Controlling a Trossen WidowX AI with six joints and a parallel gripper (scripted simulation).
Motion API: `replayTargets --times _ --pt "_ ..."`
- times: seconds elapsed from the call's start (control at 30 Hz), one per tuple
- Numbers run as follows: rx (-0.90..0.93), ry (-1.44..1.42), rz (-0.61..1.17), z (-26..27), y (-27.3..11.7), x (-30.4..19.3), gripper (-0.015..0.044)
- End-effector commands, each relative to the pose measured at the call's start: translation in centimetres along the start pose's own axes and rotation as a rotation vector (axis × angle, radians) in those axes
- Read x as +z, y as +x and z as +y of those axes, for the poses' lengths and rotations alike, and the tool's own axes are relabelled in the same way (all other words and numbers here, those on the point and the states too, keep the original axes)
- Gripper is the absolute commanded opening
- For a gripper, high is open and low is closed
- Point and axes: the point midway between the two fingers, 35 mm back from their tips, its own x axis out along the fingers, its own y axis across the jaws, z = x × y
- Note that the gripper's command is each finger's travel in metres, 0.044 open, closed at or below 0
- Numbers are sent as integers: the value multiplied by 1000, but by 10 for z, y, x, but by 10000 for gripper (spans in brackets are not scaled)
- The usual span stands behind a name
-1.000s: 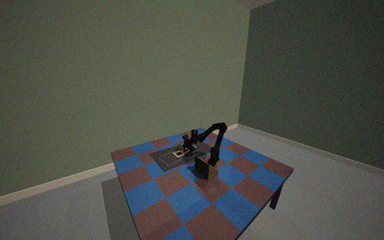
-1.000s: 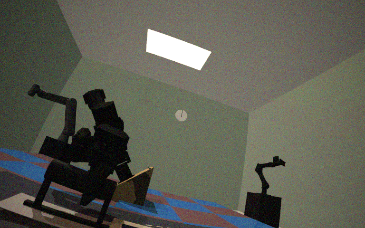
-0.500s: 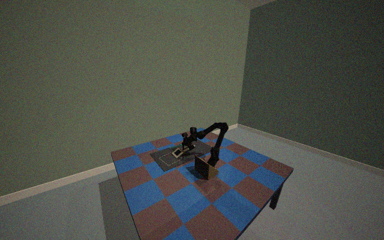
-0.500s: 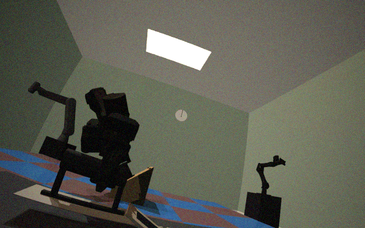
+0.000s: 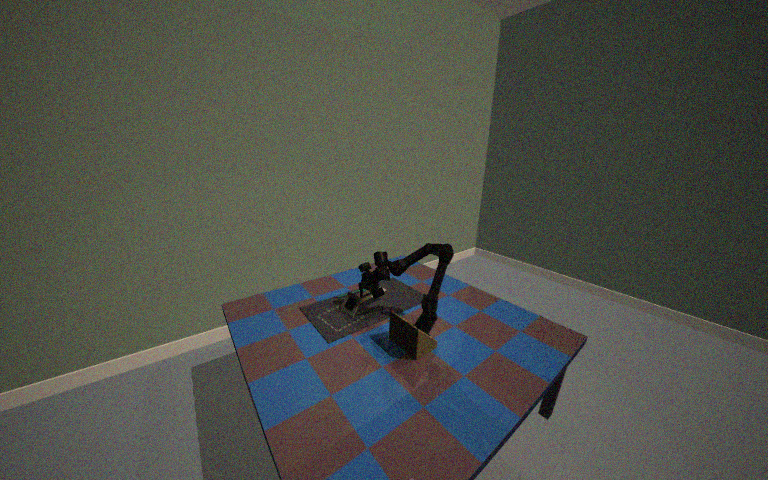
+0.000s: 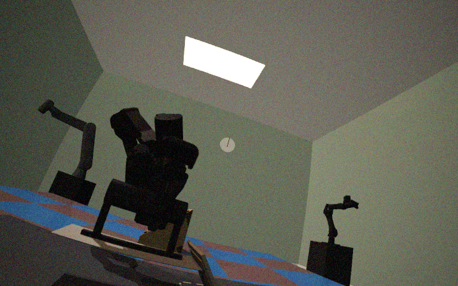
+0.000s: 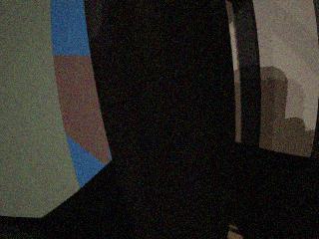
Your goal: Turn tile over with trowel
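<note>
"Blue and brown squares cover the whole surface [image 5: 373,404] [image 6: 243,263] [image 7: 80,90]. What's biggest on it?"

"The black arm [image 5: 438,277] [image 6: 161,168], bending over the dark mat [image 5: 323,330] [image 6: 19,249]. Then there's that yellowish upright board [image 5: 403,339] [image 6: 165,236], near its foot."

"And the claw [image 5: 365,296] [image 6: 151,229]?"

"Pinching something, I'd say the small trowel [image 6: 189,262], though from here the grip itself is lost in black. The wrist view is too dark to help."

"How would that trowel handle?"

"Light and stiff, I'd guess. Take it by the handle, well back, and keep it from twisting; a smooth blade could slip under the load."

"The tile [image 5: 352,308] [image 6: 204,266]?"

"Stiff too, perhaps brittle at the corners. I wouldn't pinch it; push low on an edge with the blade and let it roll over gently."

"Where is it, relative to the claw?"

"Low and just beside it, on the side toward the dashed outline, steeply tilted over the mat. I can't tell whether the blade touches it."

"So it's partway round?"

"Looks so. The turn is the step in hand, and it could drop back or skid past the outline. Laying the trowel down and letting go still lie ahead."
</note>
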Motion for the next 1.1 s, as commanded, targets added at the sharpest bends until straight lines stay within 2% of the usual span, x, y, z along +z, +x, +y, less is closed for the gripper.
replayTargets --times 0.0,0.27,0.6,1.07 --pt "17 9 2 8 -2 -14 0" --pt "17 10 3 6 0 -35 0" --pt "17 10 3 4 1 -39 0" --pt "17 10 3 -15 18 -69 0"
